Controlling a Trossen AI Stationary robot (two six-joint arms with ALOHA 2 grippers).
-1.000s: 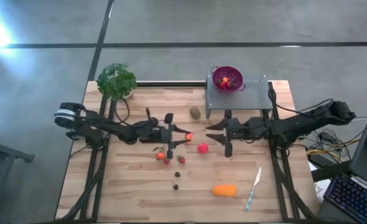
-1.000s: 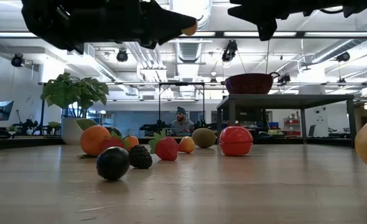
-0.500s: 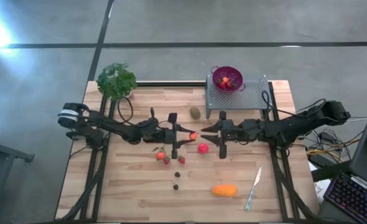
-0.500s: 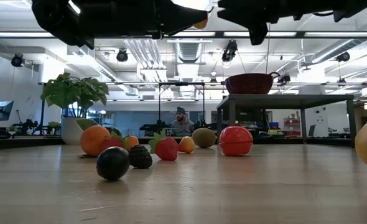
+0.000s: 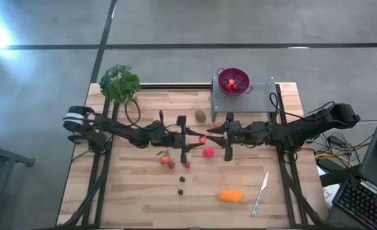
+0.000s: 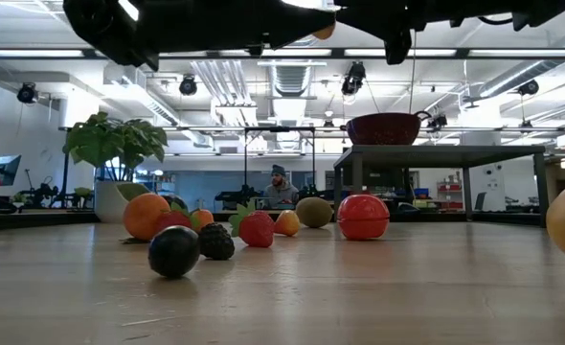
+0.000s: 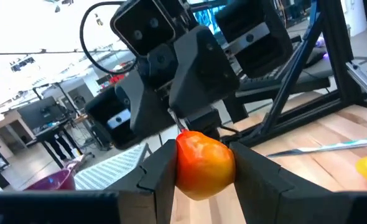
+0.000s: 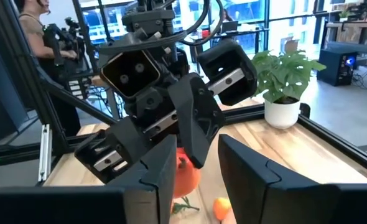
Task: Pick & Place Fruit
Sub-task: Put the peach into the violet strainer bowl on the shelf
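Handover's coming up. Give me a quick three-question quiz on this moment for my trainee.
1. True or false: the left gripper holds the orange-red fruit clear above the table.
2. Where does the purple colander sit? A) on the metal rack; B) on the floor; C) on the wooden tabletop.
3. Fill in: the slim knife lies beside the oblong ___ piece.
Key: 1 true; 2 A; 3 orange.

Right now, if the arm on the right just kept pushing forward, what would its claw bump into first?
Probably the small orange-red fruit held in the left gripper: the right gripper points straight at it, nearly meeting it above the table.
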